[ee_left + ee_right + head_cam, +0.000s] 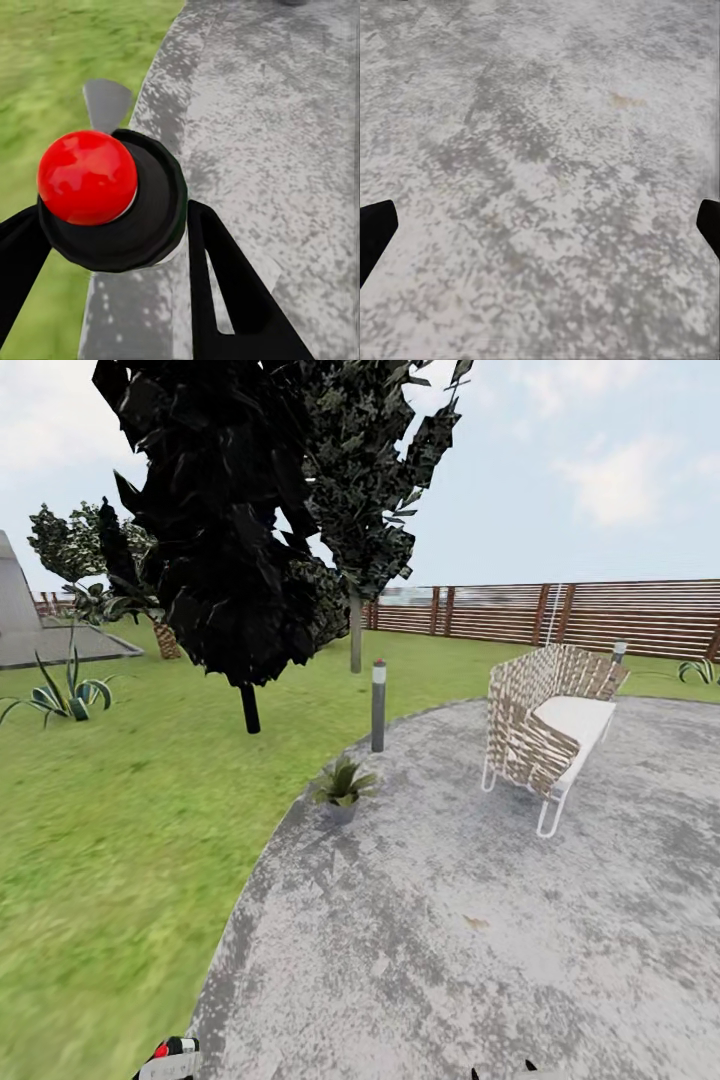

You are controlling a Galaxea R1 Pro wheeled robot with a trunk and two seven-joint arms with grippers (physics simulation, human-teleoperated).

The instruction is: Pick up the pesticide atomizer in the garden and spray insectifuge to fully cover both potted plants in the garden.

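The left end effector [112, 225] is clamped on the small dark pesticide atomizer with its glossy red ball tip [88, 178]: in the left wrist view the round black body sits squeezed between the two black fingers [232, 292], held above the edge where the green lawn [52, 67] meets the round grey speckled paved patch [270, 135]. In the head view the same red-tipped bottle [170, 1052] peeks in at the bottom edge, left of centre. The right end effector [540, 225] hangs over bare grey paving with its black fingertips [375, 229] spread wide apart at the two sides of the right wrist view, nothing between them. Further ahead in the head view, one small potted plant with pointed green leaves in a grey pot [342, 788] stands on the paved patch just inside its border with the grass, near a slim dark bollard lamp post [378, 705]. To its right stands a woven lattice chair with a white cushion [550, 725]. A dark broad-leaved tree [230, 520] rises behind on the lawn, and a brown slatted fence [560, 615] closes the far side.
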